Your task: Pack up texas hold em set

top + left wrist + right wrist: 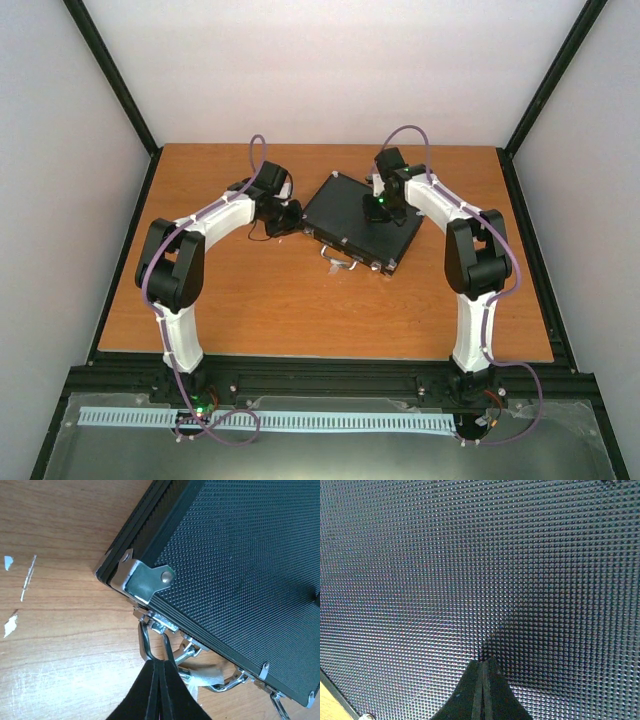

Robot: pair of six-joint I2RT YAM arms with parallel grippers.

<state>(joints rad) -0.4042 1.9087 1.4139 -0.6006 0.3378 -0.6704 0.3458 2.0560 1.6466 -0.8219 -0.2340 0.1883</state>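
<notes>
The wooden bench (250,300) has a black frame (330,380) along its near edge, and a white slotted strip (300,421) lies just beyond that. Small white scratches (10,625) mark the wood.

top: overhead, whole table (300,310) | both wrists: close, sharing case (240,555)

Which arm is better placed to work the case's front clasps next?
Left. The left gripper, shut, sits at a silver clasp near the case corner; the right gripper, also shut, is at the lid's middle.
</notes>
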